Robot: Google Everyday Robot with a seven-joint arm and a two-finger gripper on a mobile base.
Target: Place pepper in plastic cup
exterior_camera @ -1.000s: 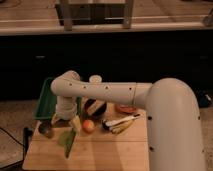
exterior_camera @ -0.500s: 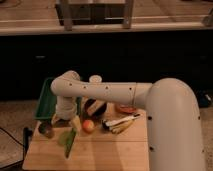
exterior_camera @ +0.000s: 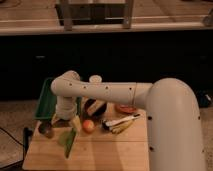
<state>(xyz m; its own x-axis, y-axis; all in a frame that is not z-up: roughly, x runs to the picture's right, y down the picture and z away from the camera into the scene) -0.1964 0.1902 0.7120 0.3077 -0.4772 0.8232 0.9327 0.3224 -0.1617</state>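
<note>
- The gripper (exterior_camera: 63,121) hangs low over the left part of the wooden table (exterior_camera: 110,150), at the end of the big white arm (exterior_camera: 115,95).
- Its tips are wide open and hold nothing.
- The pepper (exterior_camera: 69,142) lies just below the gripper, its thin end pointing toward the front edge.
- The plastic cup (exterior_camera: 63,138) sits right beside the pepper, on its left.
- A dark cup (exterior_camera: 46,130) stands further left.
- A round orange fruit (exterior_camera: 88,126) sits to the right of the gripper.
- A green tray (exterior_camera: 46,100) is behind.
</note>
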